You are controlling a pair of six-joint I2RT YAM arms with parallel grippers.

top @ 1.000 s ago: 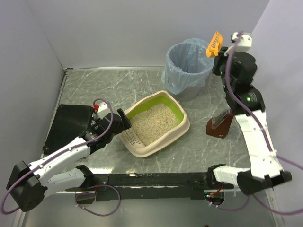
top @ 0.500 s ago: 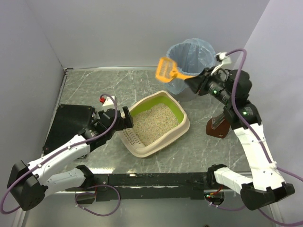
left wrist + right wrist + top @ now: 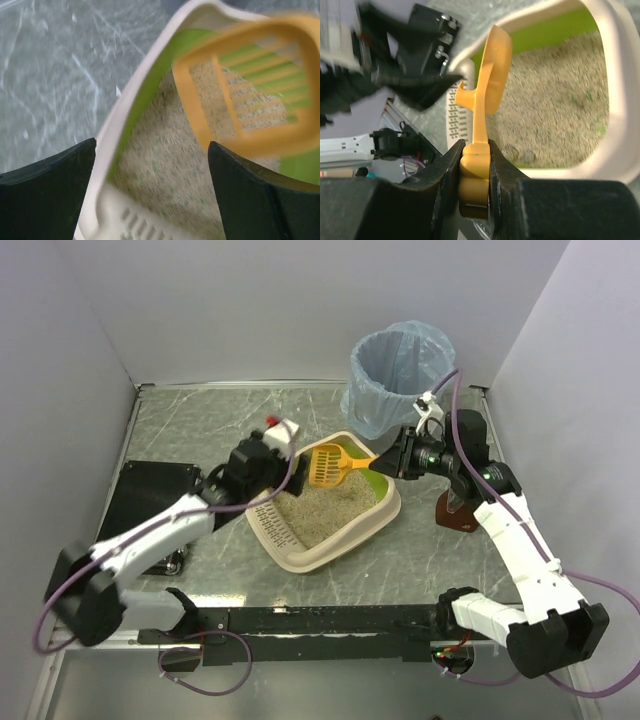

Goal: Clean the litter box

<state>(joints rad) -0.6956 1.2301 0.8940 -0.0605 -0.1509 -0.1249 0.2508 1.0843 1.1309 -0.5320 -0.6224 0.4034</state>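
The litter box (image 3: pixel 300 558) sits mid-table, with a cream rim, a lime-green inner wall and beige litter. My right gripper (image 3: pixel 392 462) is shut on the handle of the orange slotted scoop (image 3: pixel 325 465), holding its head over the litter at the box's far end. In the right wrist view the gripper (image 3: pixel 475 150) clamps the scoop's handle (image 3: pixel 492 75) above the box (image 3: pixel 620 100). My left gripper (image 3: pixel 283 474) is open and empty over the box's far-left rim. Its view (image 3: pixel 152 195) shows the rim (image 3: pixel 125 105), the slotted lip and the blurred scoop (image 3: pixel 250 90).
A grey round bin with a light-blue bag (image 3: pixel 400 370) stands behind the box at the back right. A dark red-brown stand (image 3: pixel 462 505) is right of the box. A black plate (image 3: pixel 150 505) lies at the left. Walls close in on three sides.
My right arm swung the scoop from above the bin down and left to over the litter box. My left arm moved up and right along the box's rim.
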